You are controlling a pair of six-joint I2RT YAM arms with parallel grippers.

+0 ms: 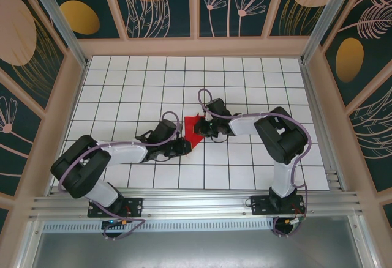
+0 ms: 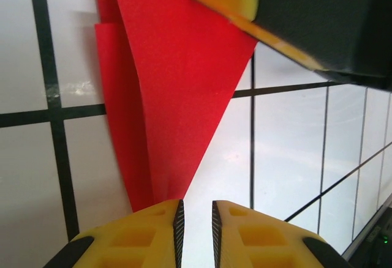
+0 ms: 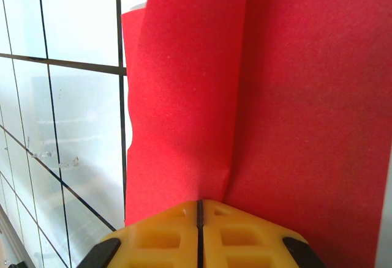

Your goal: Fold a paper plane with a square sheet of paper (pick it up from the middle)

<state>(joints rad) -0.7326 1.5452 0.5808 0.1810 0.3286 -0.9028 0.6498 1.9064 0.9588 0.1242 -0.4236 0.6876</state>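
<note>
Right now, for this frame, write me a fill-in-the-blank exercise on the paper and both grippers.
The sheet of paper on the gridded table is ____ in colour. The right gripper is ____ on the sheet's crease. The left gripper has its jaws slightly ____, with the sheet's pointed tip just ahead of them. Missing words: red; shut; apart.

Mid-table is crowded: the right gripper (image 1: 204, 128) clamps the crease of the part-folded red paper sheet (image 1: 193, 127), and the left gripper (image 1: 186, 147) sits just at the sheet's tip, jaws slightly apart. The white grid table (image 1: 122, 78) lies bare all around them, bounded by the wooden frame walls (image 1: 196, 46).
</note>
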